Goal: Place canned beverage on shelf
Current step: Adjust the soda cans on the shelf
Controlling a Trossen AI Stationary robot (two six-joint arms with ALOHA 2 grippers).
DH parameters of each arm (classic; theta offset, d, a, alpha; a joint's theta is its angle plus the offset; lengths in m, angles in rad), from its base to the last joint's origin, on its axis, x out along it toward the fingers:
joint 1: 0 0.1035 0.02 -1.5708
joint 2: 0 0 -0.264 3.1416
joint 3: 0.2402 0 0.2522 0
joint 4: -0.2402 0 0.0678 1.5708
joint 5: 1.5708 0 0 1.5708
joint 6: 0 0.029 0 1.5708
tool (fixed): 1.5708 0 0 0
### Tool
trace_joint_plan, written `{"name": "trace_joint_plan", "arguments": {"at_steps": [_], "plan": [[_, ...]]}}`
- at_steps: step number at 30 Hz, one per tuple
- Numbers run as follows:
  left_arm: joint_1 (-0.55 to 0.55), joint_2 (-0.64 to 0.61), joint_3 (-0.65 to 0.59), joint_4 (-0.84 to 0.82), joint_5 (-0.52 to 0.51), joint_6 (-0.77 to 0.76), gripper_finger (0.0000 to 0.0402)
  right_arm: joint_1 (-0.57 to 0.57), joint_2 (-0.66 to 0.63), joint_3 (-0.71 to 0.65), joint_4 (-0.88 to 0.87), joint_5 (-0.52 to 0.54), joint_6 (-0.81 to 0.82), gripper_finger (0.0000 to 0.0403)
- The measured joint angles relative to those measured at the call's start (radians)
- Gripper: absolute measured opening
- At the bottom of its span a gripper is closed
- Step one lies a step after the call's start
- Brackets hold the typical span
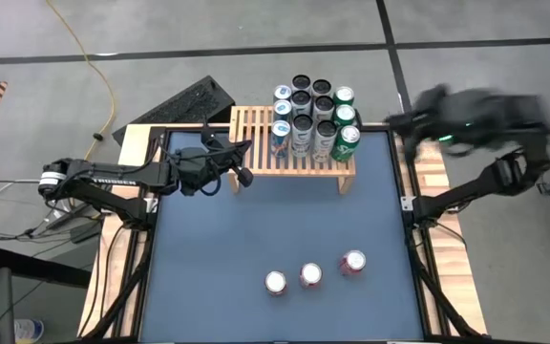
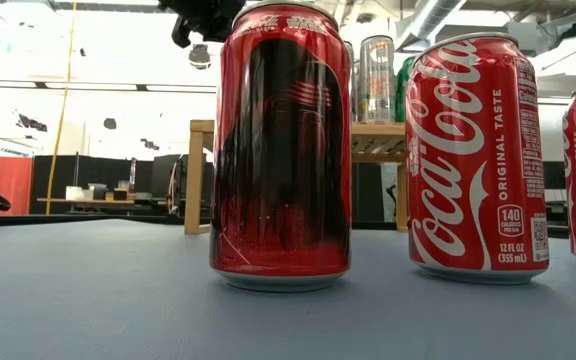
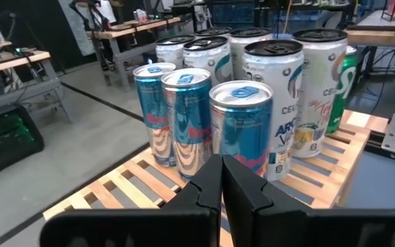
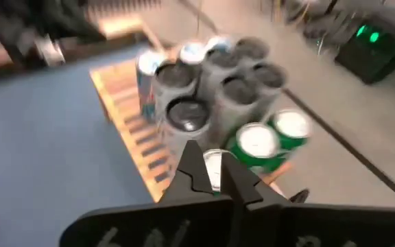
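The shelf [image 1: 256, 143] is a light-wood slatted rack at the table's far edge. Several cans [image 1: 311, 119] stand upright on its right part: blue ones [image 3: 184, 116], white ones and green ones [image 4: 259, 144]. Three red cans [image 1: 310, 275] stand upright on the blue mat near the front edge, and loom large in the low view [image 2: 283, 140]. My left gripper [image 1: 244, 158] is shut and level at the shelf's bare left end, its fingers [image 3: 221, 182] pointing at the blue cans. My right gripper [image 1: 401, 121], blurred, is shut and empty [image 4: 211, 175], high beyond the shelf's right end.
A black box-like case lies on the floor behind the table's far left corner. The blue mat [image 1: 218, 248] is bare between the shelf and the three red cans. A yellow cable [image 1: 103, 76] runs across the floor at the back left.
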Motion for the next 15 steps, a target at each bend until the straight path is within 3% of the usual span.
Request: {"name": "trace_joint_plan", "arguments": {"at_steps": [6,11,15], "plan": [[0.015,0.0,0.0,0.001,-0.003,0.003,0.0,0.026,0.052,-0.232,0.067,-0.026,-0.008,0.0],[0.015,0.0,0.0,0.0,-0.002,0.003,0.0,0.011,0.074,-0.332,0.112,-0.024,-0.016,0.0],[0.016,0.0,0.0,-0.002,-0.002,0.003,0.0,-0.023,0.096,-0.372,0.204,-0.096,-0.081,0.0]]}}
